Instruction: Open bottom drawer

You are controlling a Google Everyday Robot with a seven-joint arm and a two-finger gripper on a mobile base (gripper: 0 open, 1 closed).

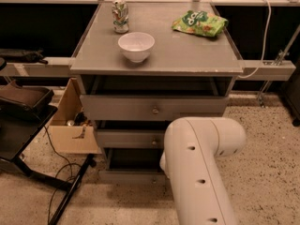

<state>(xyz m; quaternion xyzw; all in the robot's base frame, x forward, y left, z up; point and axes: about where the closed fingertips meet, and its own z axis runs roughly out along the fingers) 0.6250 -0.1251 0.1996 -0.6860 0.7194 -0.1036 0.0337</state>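
The grey cabinet (159, 64) has three drawers. The bottom drawer (129, 176) has the slimmest front panel and sits lowest, near the floor. It stands pulled out a little, with a dark gap (133, 158) above its front. My white arm (199, 172) rises from the bottom edge and covers the right part of the middle and bottom drawers. My gripper is hidden behind the arm, near the bottom drawer's right half. The middle drawer (126, 138) and the tall top drawer (122, 108) each show a small round knob.
On the cabinet top stand a white bowl (136, 46), a can (120, 16) and a green snack bag (200, 23). An open cardboard box (70, 125) sits left of the cabinet. A dark chair (21, 107) and a black stand leg (70, 196) lie at the left.
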